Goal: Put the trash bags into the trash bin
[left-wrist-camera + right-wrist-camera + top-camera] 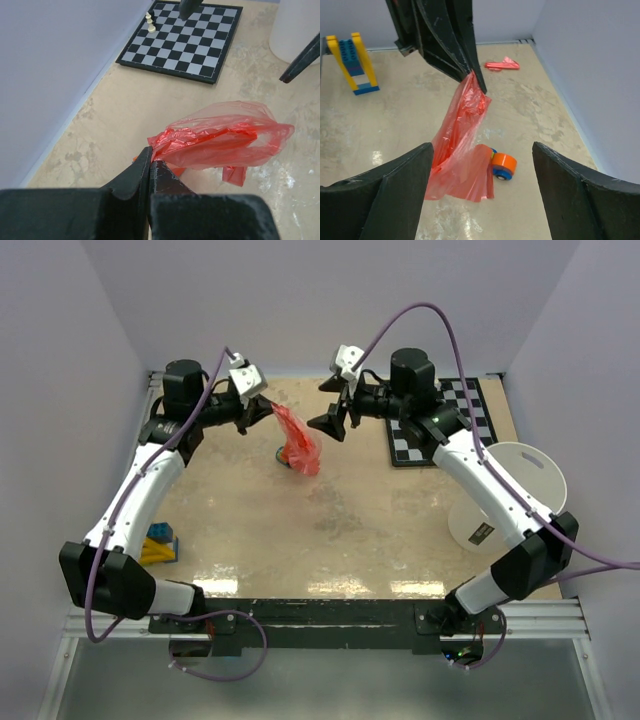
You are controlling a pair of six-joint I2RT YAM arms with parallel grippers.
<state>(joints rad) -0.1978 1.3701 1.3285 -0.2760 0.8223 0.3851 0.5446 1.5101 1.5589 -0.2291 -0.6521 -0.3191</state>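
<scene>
Bag (pixel 297 440) hangs by its top from the left gripper (pixel 262 412), whose fingers are pressed together on the film, near the middle of the table's far edge. Its long axis runs nearly straight down. The loose lower end droops beside a small orange-wheeled toy (pixel 504 164); I cannot tell whether it touches the tabletop.

The right gripper (pixel 335 425) faces the bag from the right. Its jaws are spread wide and hold nothing, and it is near the film but apart from it.

The bin (pixel 540 460) stands mouth up at the right edge, well apart from the bag, with the right arm crossing in front of it.

So the bag lies left of the bin, and the hand carrying it is the farther one; the right arm is nearer. The likely choices are a sideways grab by the open right gripper across the hanging film, or a long carry rightward by the left arm. Either way the limp lower end will trail and could catch on the rim.
</scene>
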